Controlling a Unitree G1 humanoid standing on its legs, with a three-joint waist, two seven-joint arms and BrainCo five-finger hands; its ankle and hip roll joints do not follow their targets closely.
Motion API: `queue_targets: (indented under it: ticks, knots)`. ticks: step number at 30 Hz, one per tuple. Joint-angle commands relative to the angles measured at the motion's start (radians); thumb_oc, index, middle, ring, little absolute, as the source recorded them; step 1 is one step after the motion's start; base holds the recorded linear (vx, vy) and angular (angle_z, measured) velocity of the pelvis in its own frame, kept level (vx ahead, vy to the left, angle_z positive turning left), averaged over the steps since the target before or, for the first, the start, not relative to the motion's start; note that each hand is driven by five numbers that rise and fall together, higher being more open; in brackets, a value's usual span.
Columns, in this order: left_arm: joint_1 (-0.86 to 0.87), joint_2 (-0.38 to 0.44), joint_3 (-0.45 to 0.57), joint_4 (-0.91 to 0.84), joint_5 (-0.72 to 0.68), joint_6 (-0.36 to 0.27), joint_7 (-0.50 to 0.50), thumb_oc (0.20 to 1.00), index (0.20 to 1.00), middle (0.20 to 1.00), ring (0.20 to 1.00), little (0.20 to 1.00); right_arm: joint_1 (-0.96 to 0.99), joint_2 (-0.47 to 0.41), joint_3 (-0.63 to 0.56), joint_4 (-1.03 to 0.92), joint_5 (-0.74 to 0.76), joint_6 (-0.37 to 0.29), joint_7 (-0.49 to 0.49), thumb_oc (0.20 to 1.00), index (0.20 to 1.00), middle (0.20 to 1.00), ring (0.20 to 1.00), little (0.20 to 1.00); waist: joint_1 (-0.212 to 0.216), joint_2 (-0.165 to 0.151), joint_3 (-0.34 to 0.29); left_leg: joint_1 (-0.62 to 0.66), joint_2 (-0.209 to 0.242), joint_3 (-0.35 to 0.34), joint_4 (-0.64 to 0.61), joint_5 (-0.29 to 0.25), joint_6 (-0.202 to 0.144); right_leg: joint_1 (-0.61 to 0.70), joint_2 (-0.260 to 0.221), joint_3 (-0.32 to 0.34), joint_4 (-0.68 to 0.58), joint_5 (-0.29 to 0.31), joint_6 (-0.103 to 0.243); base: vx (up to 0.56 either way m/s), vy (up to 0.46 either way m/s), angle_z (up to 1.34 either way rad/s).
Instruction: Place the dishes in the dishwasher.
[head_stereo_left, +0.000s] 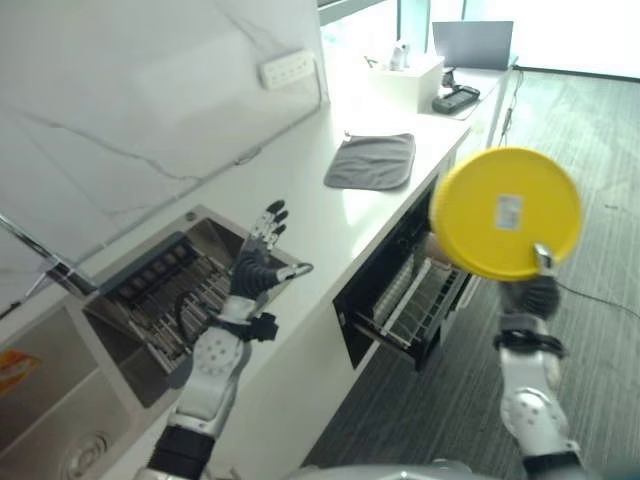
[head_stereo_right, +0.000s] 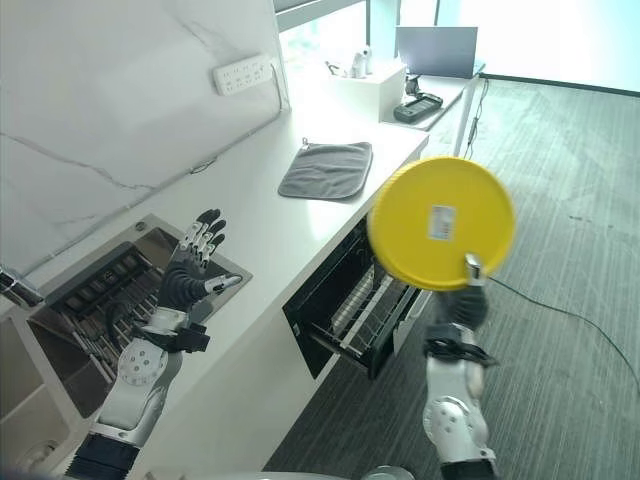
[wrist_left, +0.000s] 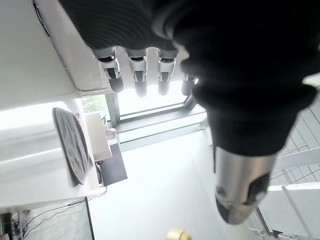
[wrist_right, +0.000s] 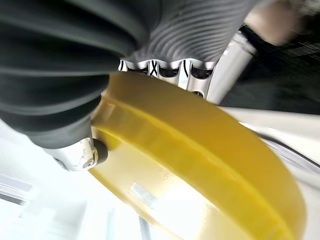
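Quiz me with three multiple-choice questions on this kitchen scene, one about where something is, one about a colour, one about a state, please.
1. Where does the grey folded cloth lie?
A. on the white countertop
B. in the steel sink
C. on the floor

2. What colour is the round plastic plate in the right hand?
A. blue
B. yellow
C. green

3. How does the dishwasher under the counter stand?
A. shut
B. open, its wire rack pulled out
C. removed

Answers: 1 A, the cloth rests flat on the counter near its far end. 2 B, the plate is plainly yellow, pinched at its rim. 3 B, the rack juts from the dark opening.
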Motion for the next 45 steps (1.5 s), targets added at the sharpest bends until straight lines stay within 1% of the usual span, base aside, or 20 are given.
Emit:
queue_targets:
  ticks: [1, 2, 3, 4, 5, 6, 7, 8, 9, 10, 11, 13, 15, 20, 27, 29, 30, 32, 39, 45]
  knots:
    - [-0.03, 0.066, 0.02, -0.108, 0.095, -0.045, 0.023, 1.0, 1.0, 1.0, 1.0, 1.0, -0.134, 0.004, -0.06, -0.09, -0.039, -0.069, 0.051, 0.2, 0.2, 0.2, 0.2, 0.2, 0.012, -0.008, 0.047, 0.046, 0.01, -0.049, -0.073, -0.009, 0.017, -0.051, 0.123, -0.056, 0.279, -0.09, -0.038, 0.01, 0.068, 0.27]
    - [-0.032, 0.066, 0.017, -0.114, 0.097, -0.044, 0.023, 1.0, 1.0, 1.0, 1.0, 1.0, -0.131, 0.007, -0.061, -0.089, -0.038, -0.071, 0.054, 0.2, 0.2, 0.2, 0.2, 0.2, 0.011, -0.013, 0.053, 0.051, 0.004, -0.05, -0.073, -0.013, 0.02, -0.063, 0.112, -0.054, 0.304, -0.091, -0.034, 0.03, 0.038, 0.31]
    - [-0.036, 0.066, 0.016, -0.13, 0.09, -0.036, 0.022, 1.0, 1.0, 1.0, 1.0, 1.0, -0.125, 0.013, -0.066, -0.088, -0.04, -0.073, 0.065, 0.2, 0.2, 0.2, 0.2, 0.2, 0.01, -0.018, 0.061, 0.056, 0.0, -0.056, -0.074, -0.019, 0.021, -0.074, 0.095, -0.051, 0.272, -0.069, -0.033, 0.06, -0.003, 0.41]
    - [-0.04, 0.066, 0.024, -0.147, 0.081, -0.018, 0.017, 1.0, 1.0, 1.0, 1.0, 1.0, -0.121, 0.02, -0.074, -0.084, -0.044, -0.077, 0.076, 0.2, 0.2, 0.2, 0.2, 0.2, 0.009, -0.021, 0.061, 0.06, 0.001, -0.056, -0.08, -0.022, 0.017, -0.079, 0.079, -0.05, 0.194, -0.049, -0.031, 0.1, -0.082, 0.35]
    - [-0.041, 0.069, 0.028, -0.157, 0.08, -0.007, 0.018, 1.0, 1.0, 1.0, 1.0, 1.0, -0.124, 0.02, -0.087, -0.081, -0.038, -0.077, 0.085, 0.2, 0.2, 0.2, 0.2, 0.2, 0.004, -0.029, 0.066, 0.076, -0.003, -0.064, -0.089, -0.031, 0.01, -0.066, 0.051, -0.036, 0.085, -0.008, -0.014, 0.07, -0.113, 0.25]
    - [-0.042, 0.07, 0.028, -0.16, 0.081, -0.004, 0.021, 1.0, 1.0, 1.0, 1.0, 1.0, -0.126, 0.02, -0.091, -0.08, -0.036, -0.076, 0.089, 0.2, 0.2, 0.2, 0.2, 0.2, 0.003, -0.029, 0.064, 0.076, -0.001, -0.066, -0.092, -0.029, 0.008, -0.063, 0.048, -0.034, 0.048, 0.015, -0.011, 0.07, -0.173, 0.28]
    - [-0.037, 0.078, 0.02, -0.168, 0.091, -0.005, 0.041, 1.0, 1.0, 1.0, 1.0, 1.0, -0.14, 0.021, -0.101, -0.085, -0.04, -0.069, 0.09, 0.2, 0.2, 0.2, 0.2, 0.2, 0.0, -0.039, 0.072, 0.096, -0.003, -0.08, -0.109, -0.047, 0.007, -0.108, 0.008, 0.007, 0.0, 0.126, 0.027, 0.06, -0.197, 0.34]
    - [-0.029, 0.084, 0.022, -0.171, 0.093, -0.007, 0.046, 1.0, 1.0, 1.0, 1.0, 1.0, -0.147, 0.022, -0.102, -0.09, -0.047, -0.062, 0.081, 0.2, 0.2, 0.2, 0.2, 0.2, 0.008, -0.038, 0.071, 0.102, 0.008, -0.065, -0.112, -0.049, -0.001, -0.086, 0.003, -0.01, -0.023, 0.09, 0.028, 0.09, -0.254, 0.41]
    - [-0.023, 0.089, 0.02, -0.166, 0.095, -0.007, 0.062, 1.0, 1.0, 1.0, 1.0, 1.0, -0.152, 0.019, -0.097, -0.077, -0.053, -0.059, 0.082, 0.2, 0.2, 0.2, 0.2, 0.2, 0.016, -0.039, 0.067, 0.108, 0.02, -0.055, -0.114, -0.044, -0.011, -0.068, -0.001, -0.032, -0.052, 0.085, 0.029, 0.11, -0.255, 0.37]
    - [-0.022, 0.087, 0.015, -0.157, 0.094, 0.003, 0.073, 1.0, 1.0, 1.0, 1.0, 1.0, -0.156, 0.012, -0.092, -0.065, -0.045, -0.051, 0.074, 0.2, 0.2, 0.2, 0.2, 0.2, 0.026, -0.038, 0.06, 0.102, 0.033, -0.046, -0.109, -0.034, -0.023, -0.031, 0.01, -0.057, -0.086, 0.051, 0.023, 0.11, -0.212, 0.33]
    - [-0.02, 0.086, 0.014, -0.154, 0.089, 0.004, 0.078, 1.0, 1.0, 1.0, 1.0, 1.0, -0.158, 0.008, -0.09, -0.058, -0.037, -0.046, 0.073, 0.2, 0.2, 0.2, 0.2, 0.2, 0.03, -0.038, 0.058, 0.1, 0.039, -0.045, -0.106, -0.028, -0.03, -0.013, 0.015, -0.07, -0.104, 0.046, 0.019, 0.11, -0.195, 0.31]
    - [0.017, 0.076, 0.037, -0.173, 0.073, 0.002, 0.067, 1.0, 1.0, 1.0, 1.0, 1.0, -0.158, 0.004, -0.082, -0.059, -0.06, -0.035, 0.044, 0.2, 0.2, 0.2, 0.2, 0.2, 0.048, -0.037, 0.053, 0.095, 0.06, -0.033, -0.1, -0.013, -0.054, 0.03, 0.027, -0.11, -0.147, 0.014, 0.008, 0.12, -0.16, 0.36]
    - [0.056, 0.069, 0.063, -0.188, 0.076, -0.004, 0.04, 1.0, 1.0, 1.0, 1.0, 1.0, -0.146, 0.009, -0.085, -0.067, -0.063, -0.016, 0.028, 0.2, 0.2, 0.2, 0.2, 0.2, 0.055, -0.036, 0.052, 0.098, 0.069, -0.033, -0.103, -0.006, -0.062, 0.052, 0.036, -0.127, -0.166, -0.001, 0.008, 0.1, -0.107, 0.08]
    - [0.097, 0.072, 0.089, -0.204, 0.071, -0.02, 0.024, 1.0, 1.0, 1.0, 1.0, 1.0, -0.13, 0.019, -0.081, -0.062, -0.06, -0.016, 0.035, 0.2, 0.2, 0.2, 0.2, 0.2, 0.058, -0.032, 0.058, 0.104, 0.083, -0.024, -0.108, 0.002, -0.071, 0.065, 0.043, -0.147, -0.166, -0.019, 0.006, 0.05, -0.063, 0.04]
    - [0.122, 0.078, 0.104, -0.214, 0.071, -0.024, 0.018, 1.0, 1.0, 1.0, 1.0, 1.0, -0.115, 0.02, -0.068, -0.077, -0.061, -0.032, 0.034, 0.2, 0.2, 0.2, 0.2, 0.2, 0.055, -0.026, 0.06, 0.1, 0.088, -0.031, -0.102, 0.006, -0.076, 0.066, 0.056, -0.138, -0.162, -0.031, -0.005, 0.05, -0.036, 0.04]
    - [0.129, 0.082, 0.113, -0.213, 0.067, -0.026, 0.015, 1.0, 1.0, 1.0, 1.0, 1.0, -0.113, 0.022, -0.073, -0.074, -0.13, -0.047, 0.009, 0.2, 0.2, 0.2, 0.2, 0.2, 0.052, -0.024, 0.057, 0.1, 0.087, -0.025, -0.101, 0.007, -0.079, 0.063, 0.054, -0.137, -0.175, -0.017, -0.002, 0.07, -0.012, 0.01]
    - [0.134, 0.082, 0.118, -0.214, 0.064, -0.021, 0.013, 1.0, 1.0, 1.0, 1.0, 1.0, -0.111, 0.019, -0.078, -0.073, -0.2, -0.06, -0.022, 0.2, 0.2, 0.2, 0.2, 0.2, 0.051, -0.022, 0.056, 0.104, 0.087, -0.015, -0.102, 0.006, -0.079, 0.062, 0.05, -0.144, -0.176, -0.013, 0.001, 0.06, 0.008, -0.01]
    - [0.137, 0.085, 0.119, -0.214, 0.064, -0.018, 0.018, 1.0, 1.0, 1.0, 1.0, 1.0, -0.108, 0.012, -0.089, -0.067, -0.245, -0.068, -0.046, 0.2, 0.2, 0.2, 0.2, 0.2, 0.048, -0.021, 0.059, 0.105, 0.09, -0.004, -0.095, 0.0, -0.079, 0.055, 0.043, -0.152, -0.162, -0.016, 0.005, 0.03, 0.005, -0.01]
    - [0.14, 0.094, 0.141, -0.209, 0.053, -0.025, 0.015, 1.0, 1.0, 1.0, 1.0, 1.0, -0.082, 0.007, -0.155, -0.032, -0.228, -0.087, -0.051, 0.2, 0.2, 0.2, 0.2, 0.2, 0.04, -0.025, 0.082, 0.075, 0.101, 0.017, -0.051, -0.019, -0.073, 0.013, 0.021, -0.174, -0.101, -0.031, 0.006, 0.0, -0.017, -0.07]
    - [0.138, 0.103, 0.148, -0.204, 0.058, -0.035, 0.014, 1.0, 1.0, 1.0, 1.0, 1.0, -0.066, 0.006, -0.192, -0.017, -0.199, -0.114, -0.051, 0.2, 0.2, 0.2, 0.2, 0.2, 0.03, -0.022, 0.107, 0.039, 0.1, 0.011, -0.016, -0.035, -0.063, -0.034, 0.008, -0.162, -0.053, -0.042, 0.005, 0.0, -0.048, 0.0]
